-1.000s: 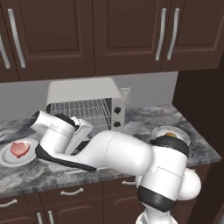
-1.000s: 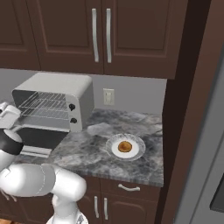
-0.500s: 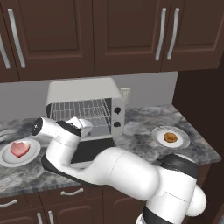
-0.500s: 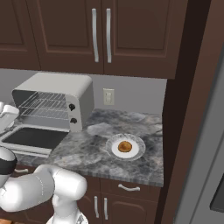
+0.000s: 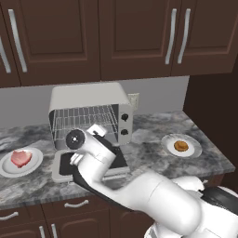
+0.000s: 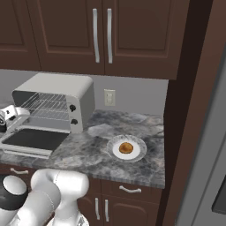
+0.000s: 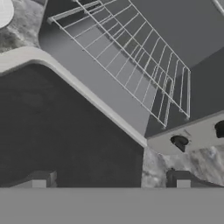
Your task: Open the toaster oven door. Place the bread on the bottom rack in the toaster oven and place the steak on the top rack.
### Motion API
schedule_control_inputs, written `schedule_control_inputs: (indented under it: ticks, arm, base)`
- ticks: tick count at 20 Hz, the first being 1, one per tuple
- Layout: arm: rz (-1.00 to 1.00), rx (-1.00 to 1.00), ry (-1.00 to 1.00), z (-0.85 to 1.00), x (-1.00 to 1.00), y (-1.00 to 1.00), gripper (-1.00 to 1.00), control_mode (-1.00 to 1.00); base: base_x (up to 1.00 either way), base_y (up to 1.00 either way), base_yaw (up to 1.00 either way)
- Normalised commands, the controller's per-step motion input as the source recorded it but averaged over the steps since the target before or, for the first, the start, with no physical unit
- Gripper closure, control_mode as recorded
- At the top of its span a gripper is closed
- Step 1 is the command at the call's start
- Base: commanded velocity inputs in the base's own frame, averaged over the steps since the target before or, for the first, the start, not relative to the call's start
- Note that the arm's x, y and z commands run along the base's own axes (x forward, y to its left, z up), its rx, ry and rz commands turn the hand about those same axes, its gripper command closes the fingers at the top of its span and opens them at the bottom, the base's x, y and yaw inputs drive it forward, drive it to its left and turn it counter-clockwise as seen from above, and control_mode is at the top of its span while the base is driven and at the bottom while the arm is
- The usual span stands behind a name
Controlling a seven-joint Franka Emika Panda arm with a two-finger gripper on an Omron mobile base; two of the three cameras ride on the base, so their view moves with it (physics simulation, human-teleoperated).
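Left base view showed a grey marbled tabletop (image 5: 153, 153) under dark brown wall cabinets (image 5: 135, 37), with a wall outlet (image 5: 134, 101) just right of the toaster oven (image 5: 88, 95). The toaster oven door (image 5: 62, 167) lay dropped flat toward the near edge, its dark glass facing up, and wire racks (image 5: 83, 122) spanned the open cavity; I could not tell the top rack from the bottom one there. The steak (image 5: 20, 158) sat on a white plate (image 5: 7, 167) at the left, near the oven. The bread (image 5: 181, 147) sat on another white plate (image 5: 193, 151) to the right, well apart from the oven. The arm's own white links stood between the camera and the lowered door, hiding much of the glass.

In the hand view the jaws (image 7: 109, 181) were spread wide, nothing between them. Their left tip hung over the dark glass of the open door (image 7: 61, 140) and the right one over the marbled counter beside it, with a wire rack (image 7: 135, 57) beyond and the two dark knobs (image 7: 180, 142) off to the right. Neither food item was near the jaws.

The arm rose from the near right, swept left across the front of the tabletop, and its wrist (image 5: 81, 142) sat above the lowered door, pointing into the oven mouth. In the right base view the hand (image 6: 9, 117) appeared at the far left edge beside the oven opening, with the bread (image 6: 126, 148) on its plate (image 6: 115, 152) well to the right.
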Motion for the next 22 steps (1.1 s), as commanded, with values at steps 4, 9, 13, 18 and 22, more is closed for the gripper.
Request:
schedule_control_inputs:
  ticks: [4, 9, 13, 18, 22]
  arm:
    - [0.05, 0.01, -0.09, -0.13, 0.22, -0.07, -1.00, -1.00]
    - [-0.23, 0.00, 0.04, 0.00, 0.19, 0.07, -1.00, -1.00]
    - [-0.27, 0.07, 0.10, 0.00, 0.15, 0.03, -1.00, -1.00]
    - [-0.06, 0.11, 0.03, 0.02, 0.05, 0.00, -1.00, -1.00]
    - [0.03, 0.07, -0.08, -0.05, 0.00, 0.00, -1.00, -1.00]
  base:
    - [0.00, 0.00, 0.00]
    - [0.00, 0.00, 0.00]
    - [0.00, 0.00, 0.00]
    - [0.00, 0.00, 0.00]
    - [0.00, 0.00, 0.00]
